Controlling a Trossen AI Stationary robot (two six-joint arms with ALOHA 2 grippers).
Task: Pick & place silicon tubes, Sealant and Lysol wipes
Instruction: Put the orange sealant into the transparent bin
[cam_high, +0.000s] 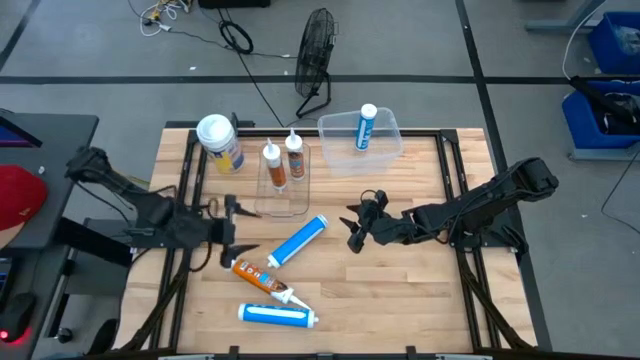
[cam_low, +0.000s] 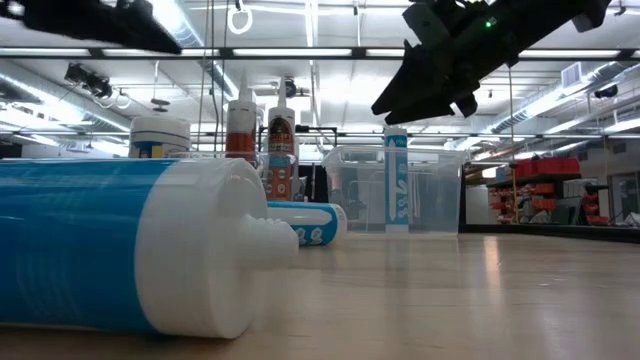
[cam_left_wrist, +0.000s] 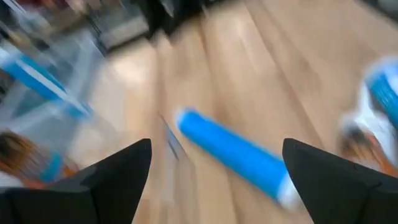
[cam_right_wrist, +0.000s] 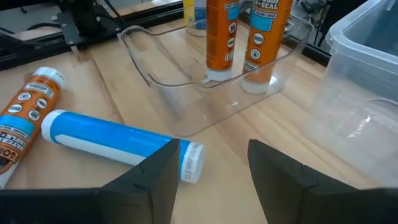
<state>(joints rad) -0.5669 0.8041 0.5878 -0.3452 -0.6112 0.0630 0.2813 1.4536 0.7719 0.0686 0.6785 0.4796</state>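
- We are working over the counter (cam_high: 400, 290), where a clear bin (cam_high: 385, 150) is holding one blue tube upright and a clear tray (cam_high: 283, 198) is holding two orange sealant tubes (cam_high: 283, 160); the Lysol wipes (cam_high: 220, 142) are standing upright just beside the tray, near the far left corner.
- We are risking that the middle blue tube (cam_high: 298, 241), lying loose between our two arms, is rolling away if one finger is touching it first, because it is round.
- We are holding the right gripper (cam_high: 357, 226) low, just beside that tube's cap, with fingers half open and empty.
- We are holding the left gripper (cam_high: 229, 230) above the fallen orange tube (cam_high: 260, 279), fingers wide and empty; both arms reaching together could be colliding.
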